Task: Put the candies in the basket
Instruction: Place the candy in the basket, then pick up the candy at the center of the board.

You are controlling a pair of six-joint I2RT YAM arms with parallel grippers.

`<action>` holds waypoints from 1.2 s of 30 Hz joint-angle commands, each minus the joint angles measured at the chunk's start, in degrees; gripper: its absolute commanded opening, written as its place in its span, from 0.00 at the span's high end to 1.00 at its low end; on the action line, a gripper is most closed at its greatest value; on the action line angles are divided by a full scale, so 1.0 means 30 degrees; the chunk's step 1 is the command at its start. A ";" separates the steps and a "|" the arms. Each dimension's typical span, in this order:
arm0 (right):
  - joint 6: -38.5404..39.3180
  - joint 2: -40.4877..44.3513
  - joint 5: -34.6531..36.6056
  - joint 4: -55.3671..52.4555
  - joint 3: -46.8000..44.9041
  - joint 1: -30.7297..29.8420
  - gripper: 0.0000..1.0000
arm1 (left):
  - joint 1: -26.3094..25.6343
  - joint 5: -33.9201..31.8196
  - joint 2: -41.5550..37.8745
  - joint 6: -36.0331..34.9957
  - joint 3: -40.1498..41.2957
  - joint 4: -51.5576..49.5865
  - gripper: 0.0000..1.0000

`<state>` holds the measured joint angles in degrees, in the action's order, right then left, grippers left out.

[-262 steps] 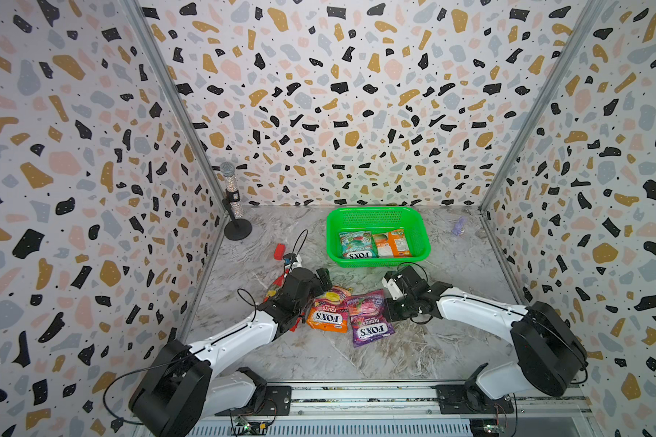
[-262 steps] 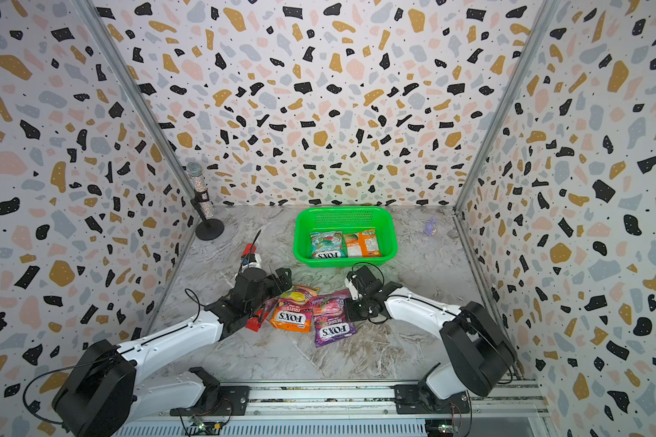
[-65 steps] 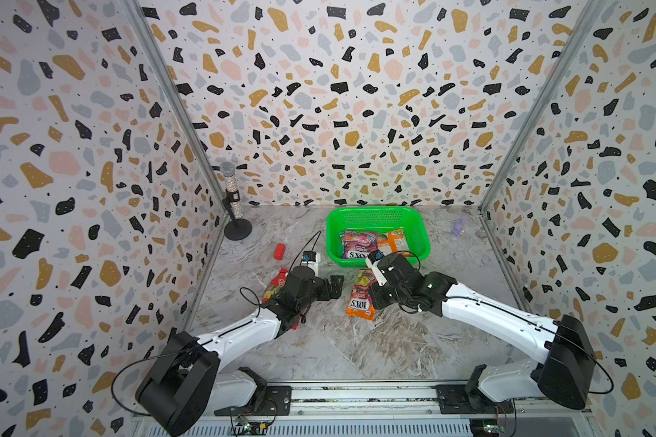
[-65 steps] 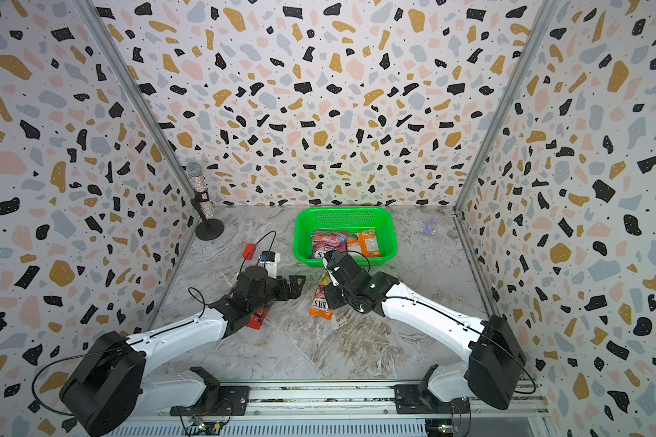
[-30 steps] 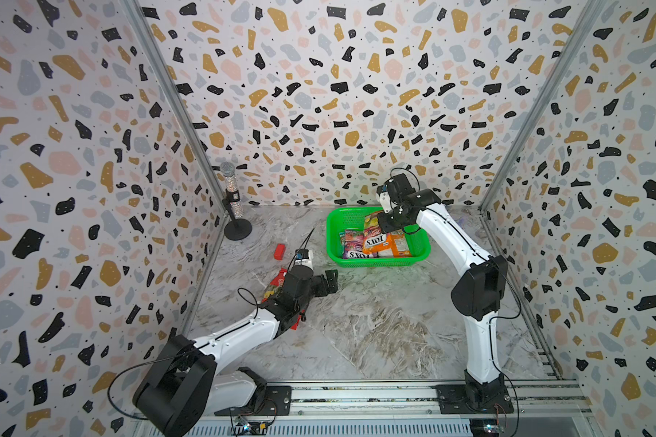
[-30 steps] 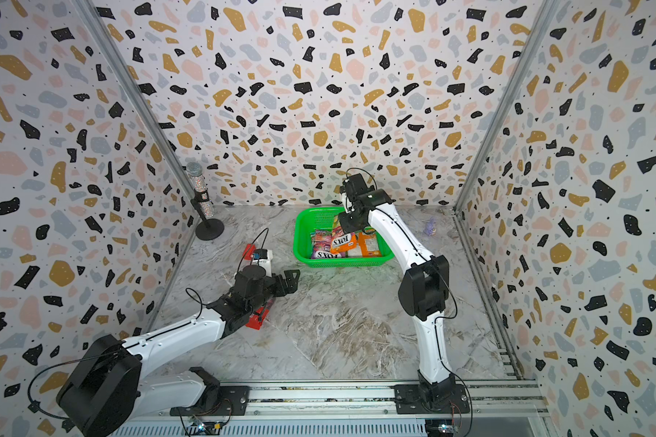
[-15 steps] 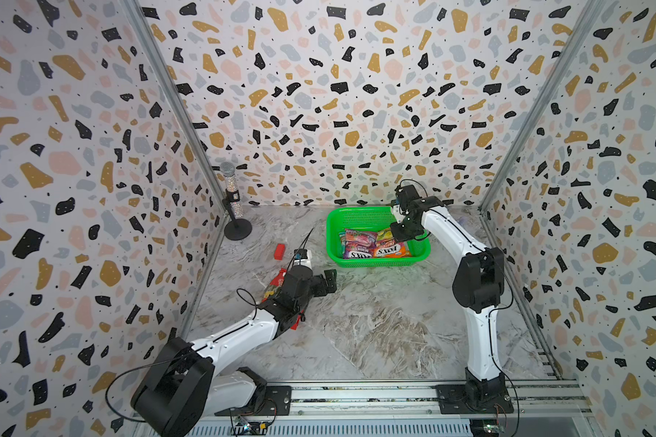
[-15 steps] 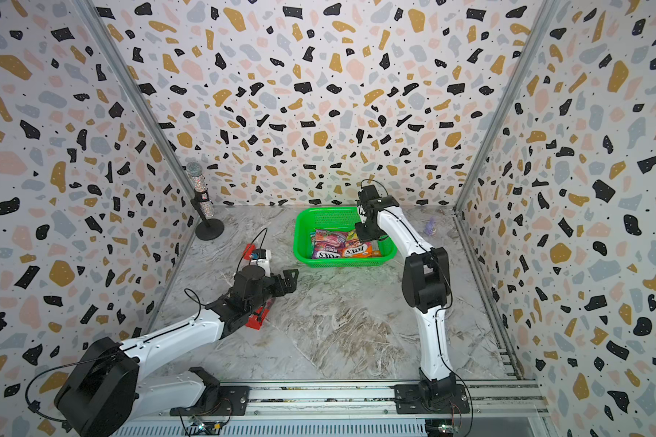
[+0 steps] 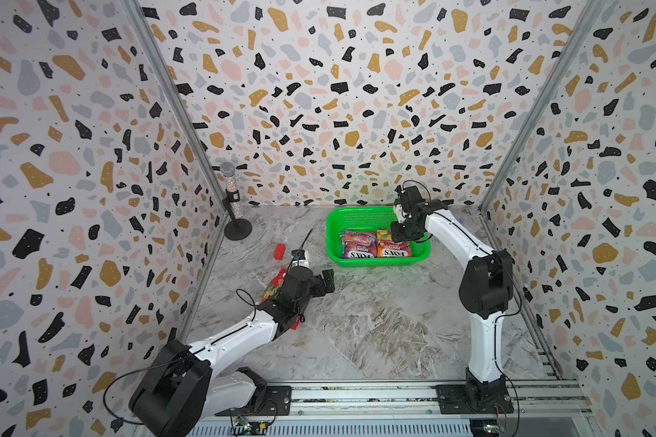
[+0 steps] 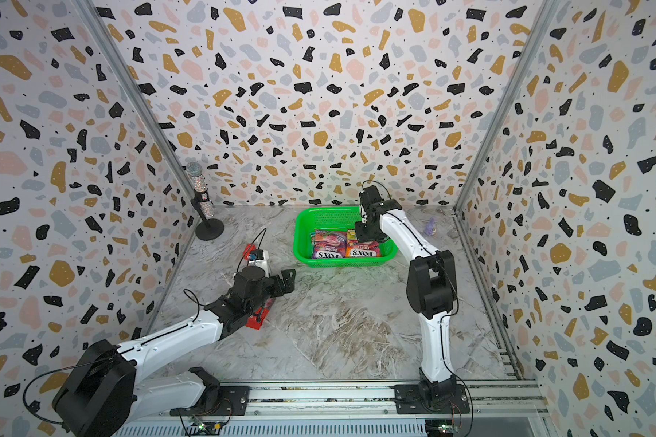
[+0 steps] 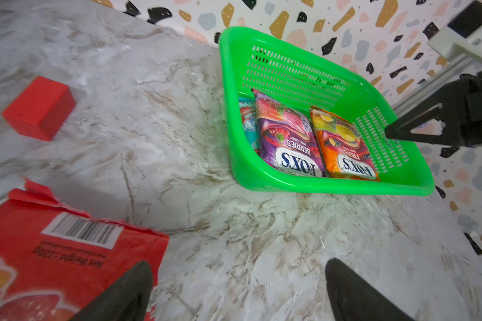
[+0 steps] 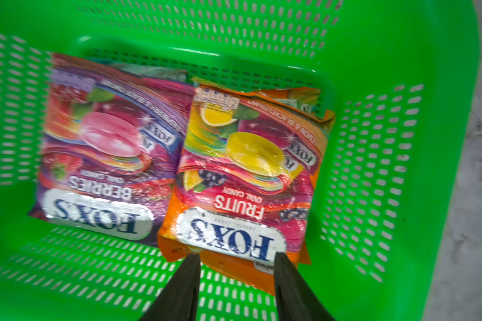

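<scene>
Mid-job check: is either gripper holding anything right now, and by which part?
Nothing is held. The right gripper stands open over the orange bag, which lies in the basket. The left gripper is open beside the red bag.

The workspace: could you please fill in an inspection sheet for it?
Surface: marble-look table, no spills seen.
Job's things: purple bag and orange bag lie side by side in the green basket, a teal bag partly under the purple; red bag on the table.
Clutter: red block, microphone on stand, small purple thing.
Tools: left tool open, beside the red bag; right tool open above the orange bag.
Cables: left wrist cable and right wrist cable loop free.
Surroundings: speckled walls, front rail.
</scene>
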<state>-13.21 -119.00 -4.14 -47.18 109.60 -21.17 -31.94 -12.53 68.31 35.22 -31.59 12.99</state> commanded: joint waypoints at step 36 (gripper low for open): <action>-0.2518 1.3346 -0.2996 1.5786 -2.0227 -0.3827 0.49 | 0.0365 -0.7350 -0.3764 0.1275 0.0860 -0.3261 0.00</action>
<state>-21.61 -80.53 -13.47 -10.79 52.99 -32.51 -31.18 -34.94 56.31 44.62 -28.05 0.19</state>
